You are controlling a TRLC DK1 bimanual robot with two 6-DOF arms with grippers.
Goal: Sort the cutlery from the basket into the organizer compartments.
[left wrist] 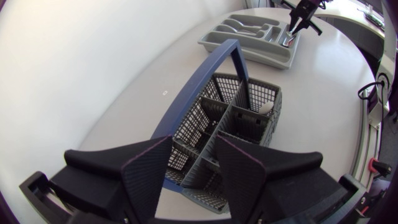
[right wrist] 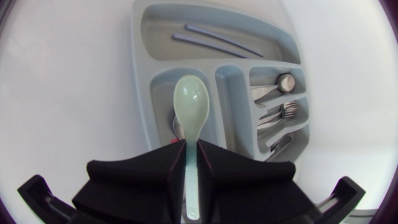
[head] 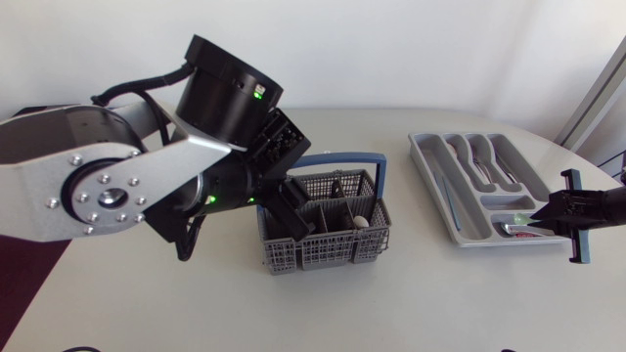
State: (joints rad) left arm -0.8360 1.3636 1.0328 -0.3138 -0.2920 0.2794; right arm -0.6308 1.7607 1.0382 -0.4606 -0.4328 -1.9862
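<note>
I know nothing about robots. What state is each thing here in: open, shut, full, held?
organizer: partly filled, cutlery in several compartments.
basket: handle upright, a few pieces inside.
spoon: held over an organizer compartment.
left tool: open, holding nothing, above the basket.
right tool: shut on the spoon.

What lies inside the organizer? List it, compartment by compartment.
The organizer holds two thin sticks in its long compartment, and a metal spoon and forks in the side ones. The right pincer holds a pale spoon above another compartment, covering most of it.
</note>
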